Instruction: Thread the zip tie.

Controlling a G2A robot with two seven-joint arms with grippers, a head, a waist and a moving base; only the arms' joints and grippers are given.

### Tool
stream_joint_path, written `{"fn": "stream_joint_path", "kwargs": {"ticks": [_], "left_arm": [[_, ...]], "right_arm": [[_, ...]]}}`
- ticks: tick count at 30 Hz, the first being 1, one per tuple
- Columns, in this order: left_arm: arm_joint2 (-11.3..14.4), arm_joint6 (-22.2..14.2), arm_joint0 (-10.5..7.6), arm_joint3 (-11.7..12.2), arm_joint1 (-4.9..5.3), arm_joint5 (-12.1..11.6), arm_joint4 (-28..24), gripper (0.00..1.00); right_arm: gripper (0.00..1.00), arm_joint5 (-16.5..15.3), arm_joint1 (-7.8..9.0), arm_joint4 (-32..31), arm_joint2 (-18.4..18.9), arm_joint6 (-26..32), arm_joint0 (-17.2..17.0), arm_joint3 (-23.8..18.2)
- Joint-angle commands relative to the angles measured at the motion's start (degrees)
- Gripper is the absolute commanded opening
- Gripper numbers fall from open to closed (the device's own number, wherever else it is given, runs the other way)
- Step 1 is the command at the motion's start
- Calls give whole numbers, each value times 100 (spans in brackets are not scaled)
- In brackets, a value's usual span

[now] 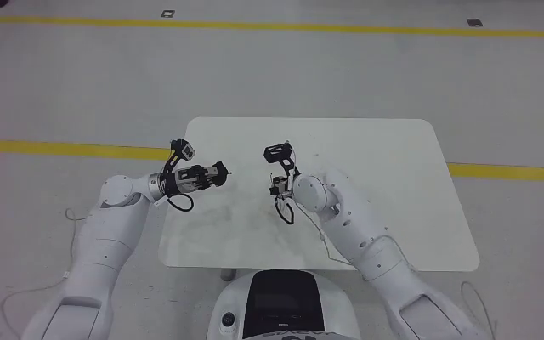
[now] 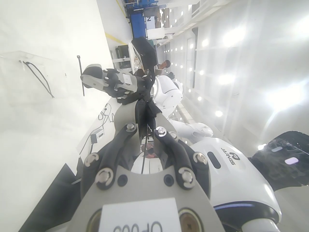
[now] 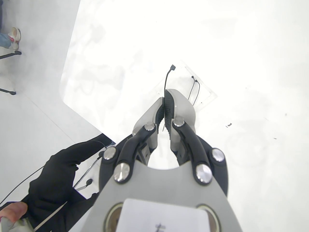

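Right gripper point(image 3: 165, 98) fingers point(image 3: 178, 102) clamp zip tie point(image 3: 166, 80), midsection hidden between.

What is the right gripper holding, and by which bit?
A black zip tie, pinched partway along its strap by the right gripper; the head pokes out in front.

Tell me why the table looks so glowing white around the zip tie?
Right wrist view: strong light washes out the table, so the black zip tie in the right gripper stands out. Left wrist view: ceiling lights flare into streaks.
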Motion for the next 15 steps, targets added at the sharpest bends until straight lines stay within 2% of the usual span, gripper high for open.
{"fn": "stream_joint_path", "kwargs": {"ticks": [1,6,11,15], "left_arm": [[0,0,0,0,0,0,0,0],[0,0,0,0,0,0,0,0],[0,0,0,0,0,0,0,0],[0,0,0,0,0,0,0,0]], "right_arm": [[0,0,0,0,0,0,0,0],[0,-5,1,0,1,-40,-14,3],[0,-37,13,284,173,-996,-288,-192],[0,-309,41,428,254,-1830,-649,-532]]}}
